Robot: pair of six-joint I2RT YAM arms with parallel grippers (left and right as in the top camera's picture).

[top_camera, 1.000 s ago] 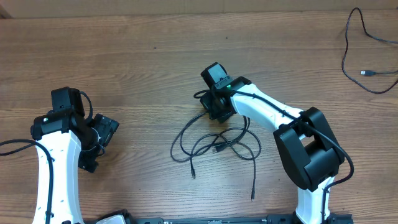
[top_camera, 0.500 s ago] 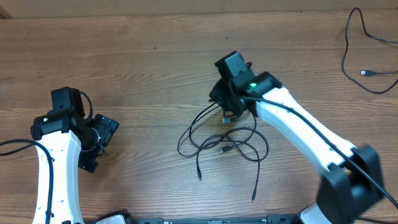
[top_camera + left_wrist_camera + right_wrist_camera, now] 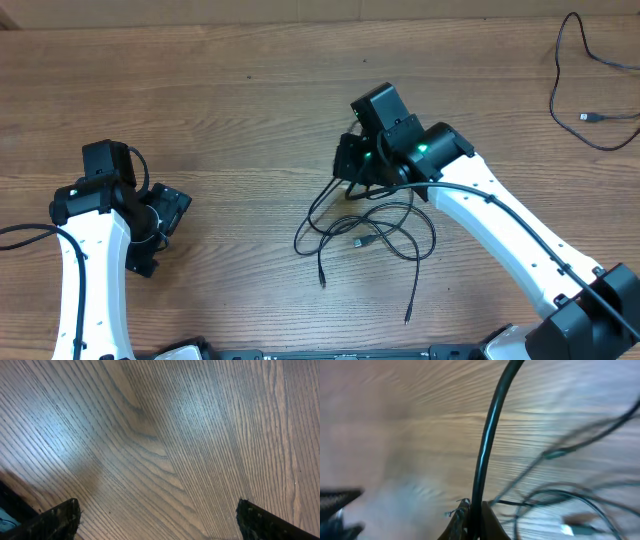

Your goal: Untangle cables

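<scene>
Right gripper (image 3: 350,168) pinches one strand of the tangled cables (image 3: 372,232) at mid-counter (image 3: 230,110).

Only the right wrist view shows the grip itself: the gripper is closed tight on a strand that rises straight up, with the other loops blurred behind it. The left wrist view shows the left gripper (image 3: 160,527) spread wide over plain wood, holding nothing. From overhead, open counter surrounds the tangle. A separate cable (image 3: 590,117) lies far right, cut off by the frame edge.

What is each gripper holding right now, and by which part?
The right gripper pinches a thin black cable along its cord; the left gripper is open, holding nothing.
</scene>
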